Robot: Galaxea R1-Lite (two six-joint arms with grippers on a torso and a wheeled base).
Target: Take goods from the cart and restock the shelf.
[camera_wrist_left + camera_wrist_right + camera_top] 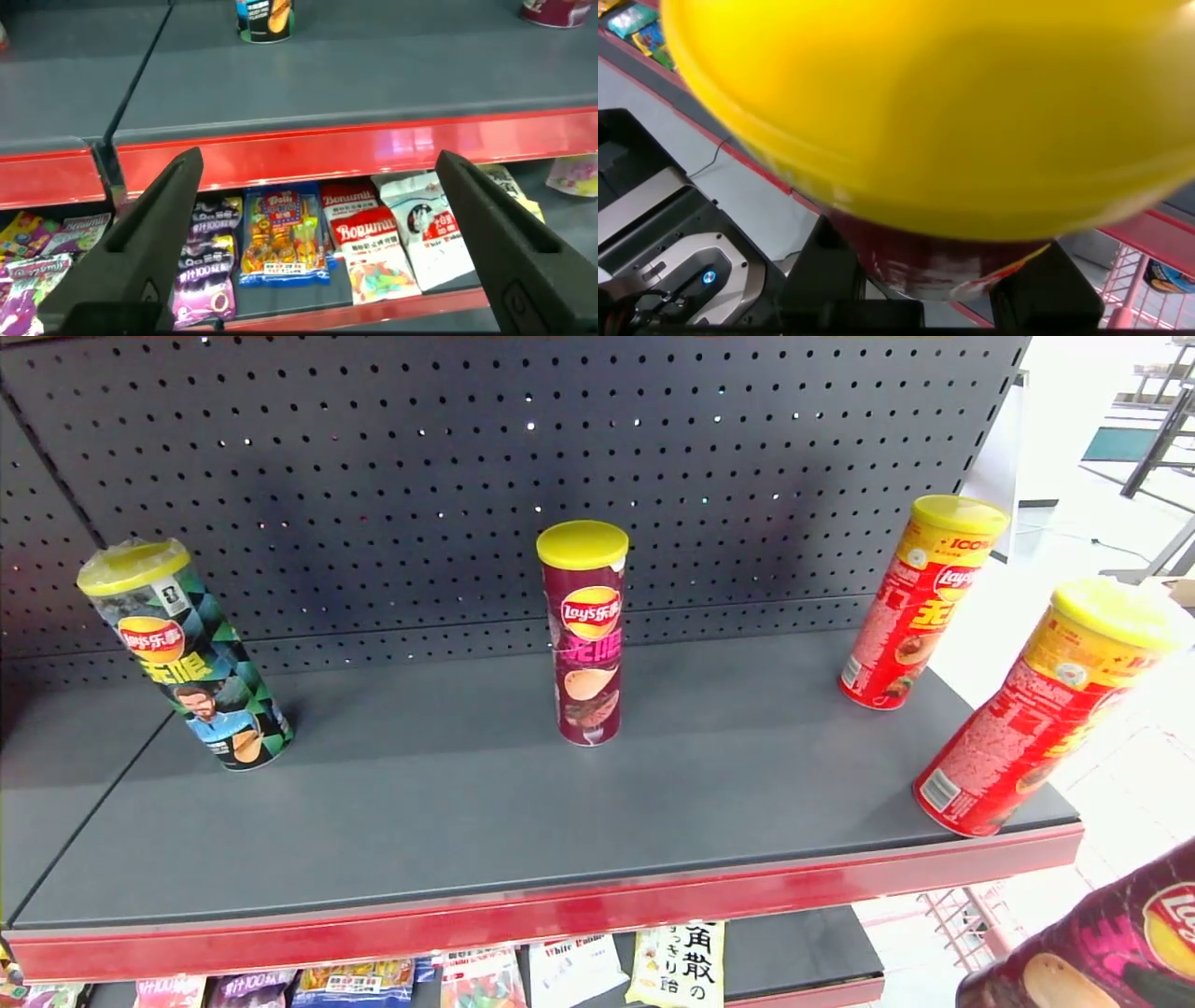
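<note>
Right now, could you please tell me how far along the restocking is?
Done: four cans stand on the shelf: green can, maroon can, rear red can, front red can. In hand: the right gripper grips a second maroon can, low by the shelf's right end; the left gripper is open, empty. Left: shelving that can; much shelf is bare.

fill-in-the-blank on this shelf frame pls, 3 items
1. The dark grey metal shelf carries ____ upright cylindrical chip cans.
2. The left gripper is open, facing colourful snack bags on the ____ shelf.
3. The right gripper holds a maroon yellow-lidded chip can matching the maroon can standing second from the ____.
Missing: four; lower; left.
</note>
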